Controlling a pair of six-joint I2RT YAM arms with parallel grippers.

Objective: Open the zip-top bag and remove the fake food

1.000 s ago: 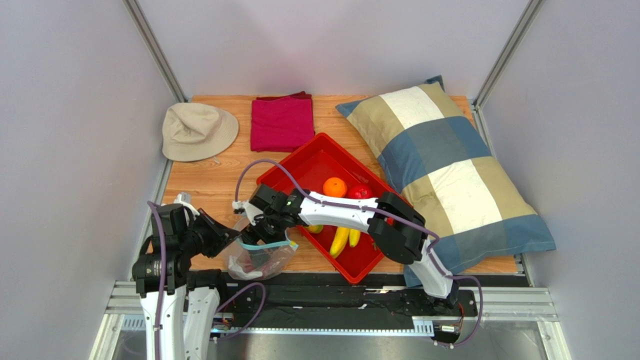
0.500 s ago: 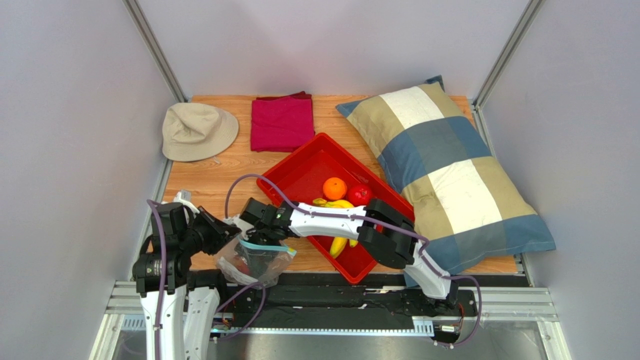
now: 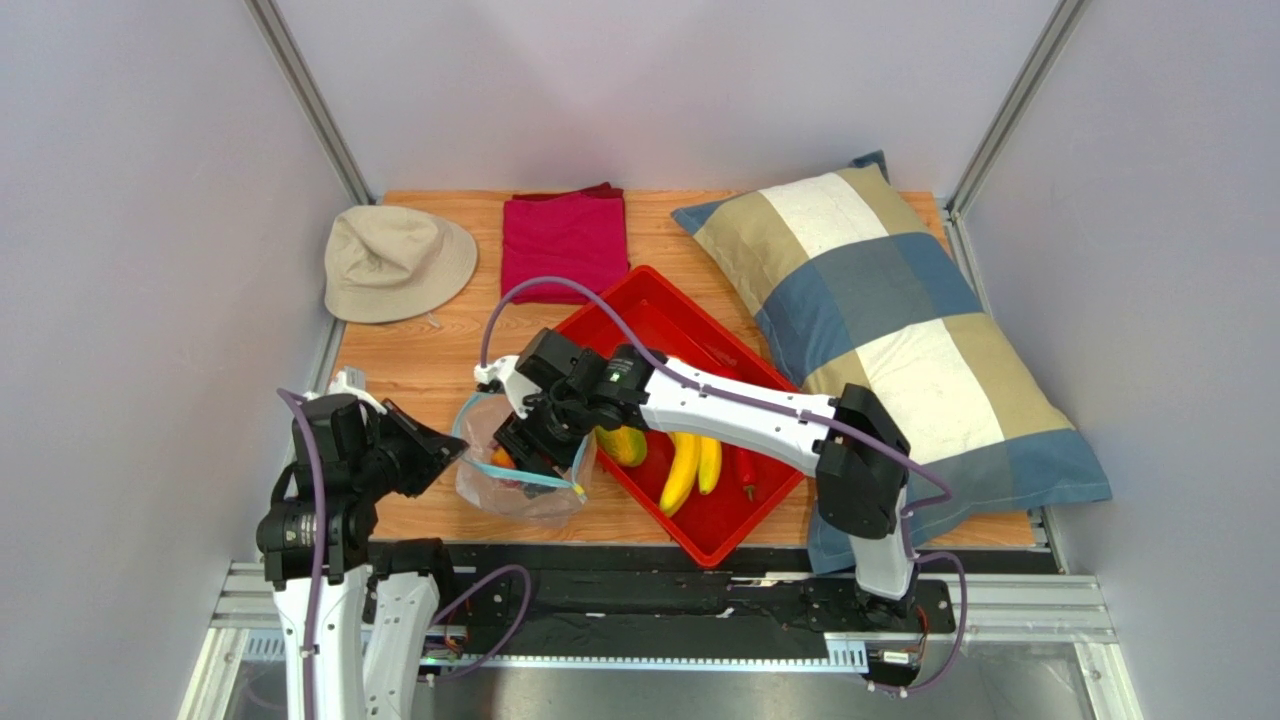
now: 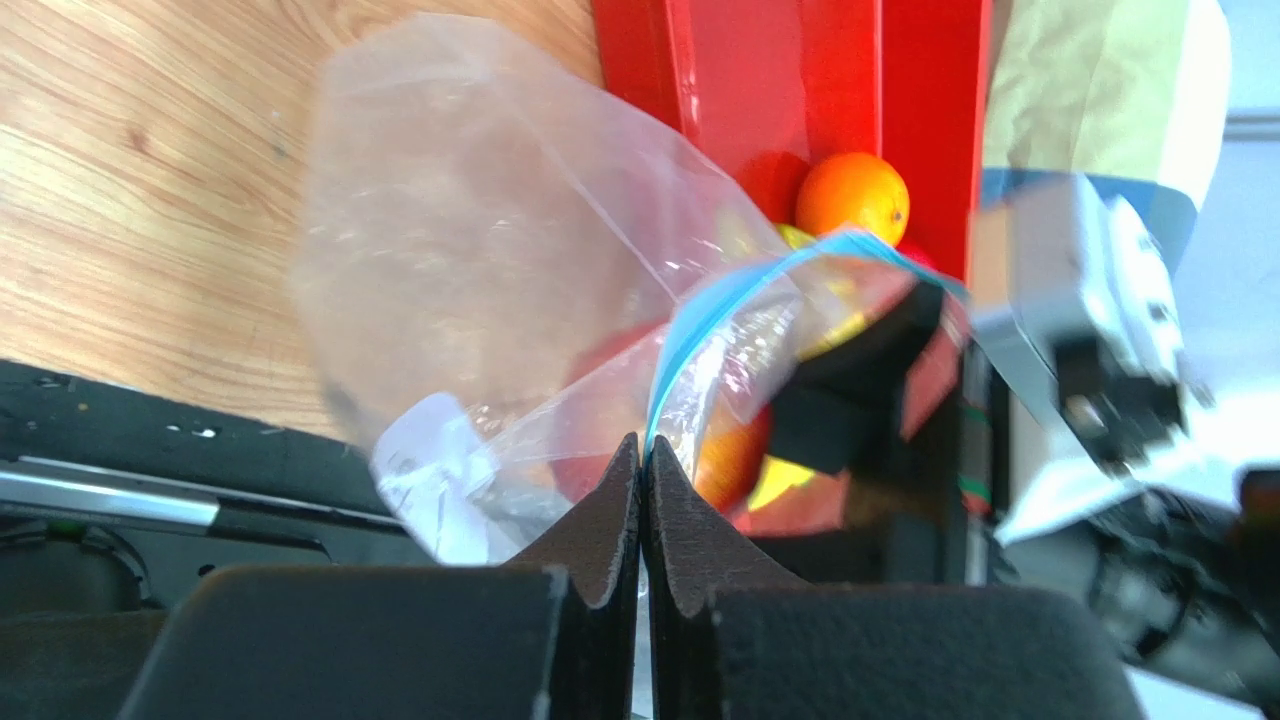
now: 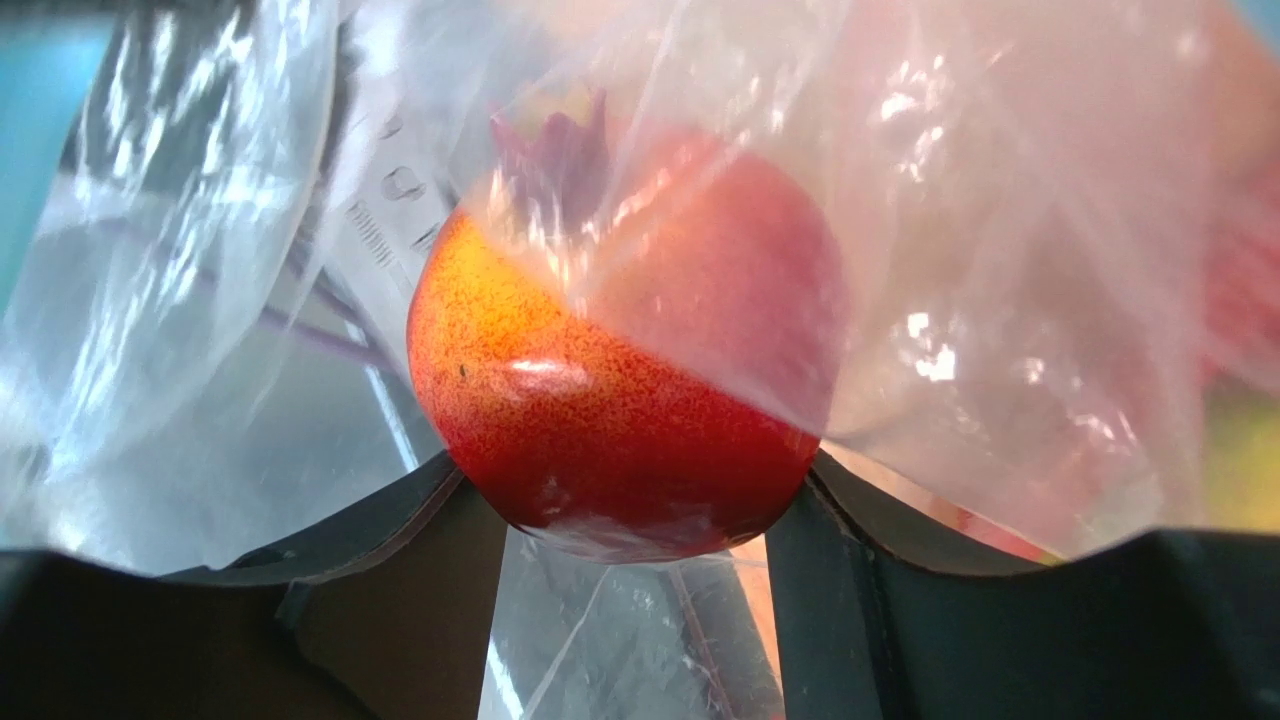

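The clear zip-top bag (image 3: 511,488) hangs open at the table's near left edge. My left gripper (image 3: 431,453) is shut on its blue zip strip (image 4: 721,308), with the pinch in the left wrist view (image 4: 643,450). My right gripper (image 3: 538,446) reaches into the bag's mouth and is shut (image 5: 634,477) on a round red-orange fruit (image 5: 601,420) with a small crown, plastic (image 5: 181,300) draped round it. The fruit shows in the left wrist view (image 4: 729,458). Bananas (image 3: 684,468), a mango (image 3: 621,446) and a chilli (image 3: 747,470) lie in the red tray (image 3: 649,275). An orange (image 4: 852,195) is there too.
A beige hat (image 3: 395,260) and a folded red cloth (image 3: 565,245) lie at the back of the wooden table. A large checked pillow (image 3: 902,330) fills the right side, touching the tray. A black rail (image 3: 676,578) runs along the front edge.
My right wrist has risen and drawn back toward the tray. The bag has lifted and shifted away from the front edge with it. My left gripper keeps its hold and has risen slightly.
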